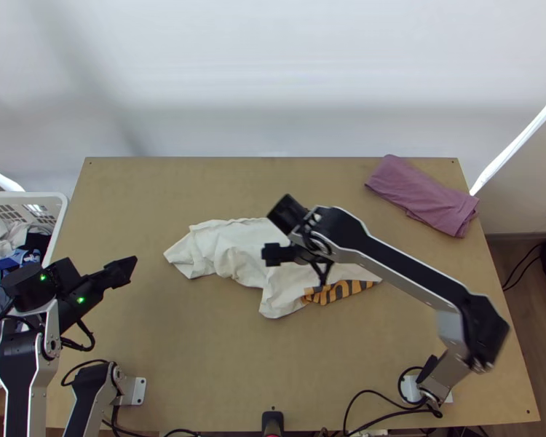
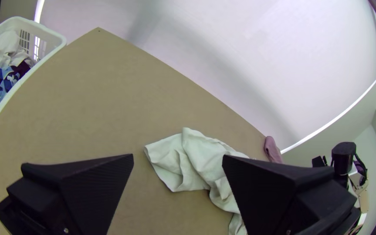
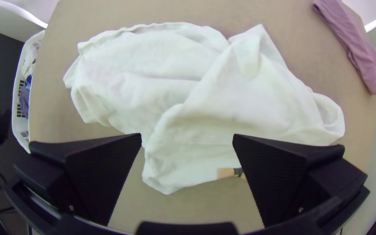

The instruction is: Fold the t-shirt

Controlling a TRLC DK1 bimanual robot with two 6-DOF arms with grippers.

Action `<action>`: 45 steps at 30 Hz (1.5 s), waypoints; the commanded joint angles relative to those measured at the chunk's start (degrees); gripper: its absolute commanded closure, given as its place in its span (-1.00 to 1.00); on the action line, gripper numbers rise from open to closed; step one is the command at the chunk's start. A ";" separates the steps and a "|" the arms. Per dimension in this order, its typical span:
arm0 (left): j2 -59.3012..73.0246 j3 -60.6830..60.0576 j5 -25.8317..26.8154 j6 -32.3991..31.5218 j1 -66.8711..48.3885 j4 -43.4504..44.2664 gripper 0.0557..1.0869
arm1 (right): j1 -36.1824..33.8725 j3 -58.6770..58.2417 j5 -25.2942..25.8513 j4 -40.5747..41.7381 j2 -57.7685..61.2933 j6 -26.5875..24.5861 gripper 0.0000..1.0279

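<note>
Wooden table (image 1: 193,349), bunched t-shirt (image 1: 233,246), longest left-to-right

Fingers (image 2: 100,182) apart, bunched white t-shirt (image 2: 201,159) beyond.

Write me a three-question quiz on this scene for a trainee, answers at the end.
1. How does the shirt lie?
a) in a neat square
b) rumpled, with creases
c) rolled into a tight tube

2. True or false: the right gripper is open above the shirt.

3. Fill in the missing word: seen from the top view, the purple cloth lies near the far ____ corner of the table.

Key: 1 b; 2 true; 3 right
</note>
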 commanded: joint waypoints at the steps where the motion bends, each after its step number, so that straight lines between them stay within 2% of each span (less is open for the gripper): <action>1: -0.65 -1.26 0.43 1.03 0.86 0.42 -0.92 | 0.24 5.11 -1.04 -1.52 4.65 4.47 -0.90; 5: -0.30 -1.34 0.43 1.03 0.86 1.04 -0.92 | 0.32 7.48 -2.71 -2.40 8.34 6.31 -0.74; 16: 1.19 -1.96 0.52 1.12 0.86 2.35 -0.92 | 0.76 11.70 -6.14 -7.23 9.04 7.72 -0.68; 21: 1.19 -1.69 0.52 1.03 0.86 2.79 -0.92 | 0.06 11.17 -6.41 -7.14 10.53 7.63 -0.27; 31: 0.67 -1.69 0.52 1.03 0.95 2.44 -0.92 | -1.34 10.56 -9.13 -7.23 14.14 6.84 -0.26; 32: 0.58 -1.69 0.52 1.03 1.04 2.44 -0.92 | -1.52 10.56 -9.13 -7.23 14.23 6.58 -0.20; 34: 0.49 -1.87 0.52 0.94 0.95 2.44 -0.92 | -1.70 10.47 -9.13 -7.23 14.31 5.70 0.25; 35: 0.40 -1.87 0.52 1.03 1.04 2.35 -0.92 | -1.78 10.38 -9.13 -7.23 14.23 5.08 0.32; 38: -0.04 -1.87 0.43 1.03 1.04 2.18 -0.92 | -2.31 10.21 -9.04 -7.23 13.70 3.41 0.75; 40: -0.12 -1.96 0.43 1.03 1.04 2.18 -0.92 | -2.84 8.97 -9.04 -7.23 12.56 1.83 0.84; 41: -0.21 -1.96 0.43 1.03 1.04 2.09 -0.92 | -3.81 8.54 -9.04 -7.23 11.76 2.09 0.94; 42: -0.30 -1.96 0.43 1.03 1.04 2.18 -0.92 | -4.68 7.92 -9.13 -7.58 11.50 3.59 0.94; 43: -0.21 -1.96 0.43 1.03 1.04 2.18 -0.92 | -5.65 8.10 -9.13 -10.40 11.33 6.05 0.94; 45: -0.21 -2.05 0.43 1.03 1.04 2.18 -0.92 | -6.53 11.08 -9.04 -17.34 12.03 6.22 0.94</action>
